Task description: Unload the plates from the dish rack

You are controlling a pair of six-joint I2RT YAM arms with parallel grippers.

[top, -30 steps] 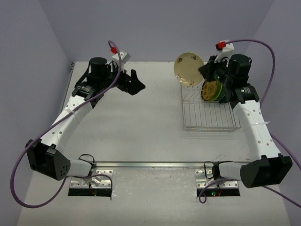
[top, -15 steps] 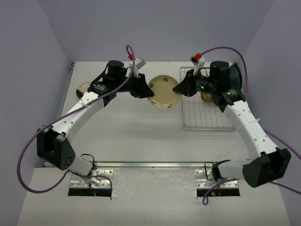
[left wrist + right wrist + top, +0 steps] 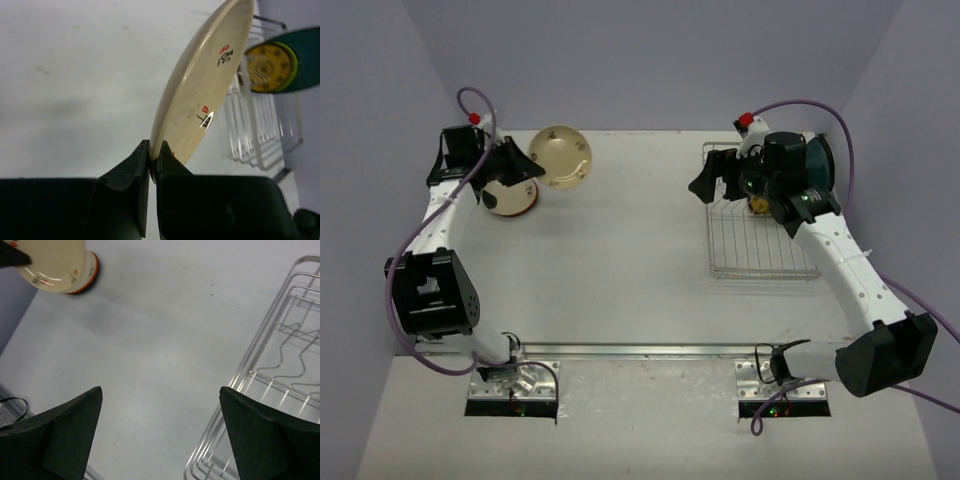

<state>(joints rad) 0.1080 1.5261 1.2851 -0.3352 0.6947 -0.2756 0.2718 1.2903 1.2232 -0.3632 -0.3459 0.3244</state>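
Note:
My left gripper (image 3: 517, 166) is shut on the rim of a cream plate (image 3: 561, 155) and holds it tilted at the far left, just above a small stack of plates (image 3: 512, 204) with an orange rim. In the left wrist view the jaws (image 3: 154, 150) pinch the cream plate's (image 3: 200, 90) edge. My right gripper (image 3: 713, 185) is open and empty over the left rim of the dish rack (image 3: 760, 250). A yellow plate (image 3: 758, 206) and a dark-teal plate (image 3: 819, 160) stand at the rack's far end, partly hidden by the right arm. The right wrist view shows its fingers spread (image 3: 160, 395) beside the rack (image 3: 280, 365).
The purple walls close in on the left, back and right. A metal rail (image 3: 640, 350) runs along the near table edge by the arm bases. The left wrist view shows the yellow plate (image 3: 270, 67) against the teal plate (image 3: 306, 55) in the rack (image 3: 260, 140).

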